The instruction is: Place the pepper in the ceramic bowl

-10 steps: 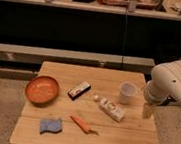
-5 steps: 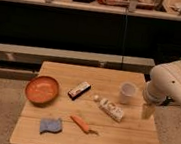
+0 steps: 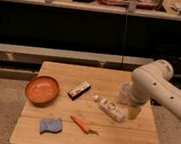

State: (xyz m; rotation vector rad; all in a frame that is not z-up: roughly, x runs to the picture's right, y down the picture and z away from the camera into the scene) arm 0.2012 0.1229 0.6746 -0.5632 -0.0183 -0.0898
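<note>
Not yet begun: pepper (image 3: 81,124) loose on the table (image 3: 124,142), ceramic bowl (image 3: 42,89) empty.

Lies near the front edge of the wood, just right of a blue cloth (image 3: 50,125) and well apart from the bowl, which sits at the left side. Nothing grasped, as far as can be seen: gripper (image 3: 134,112) well up over the right side of the table, beside a white bottle (image 3: 110,109) lying flat and near a small cup (image 3: 124,94), far from the pepper. Spread or pressed together: cannot tell. Left to do, by the look of it: the whole job, meaning reach across to the pepper, take hold, carry leftward, release inside the bowl.
</note>
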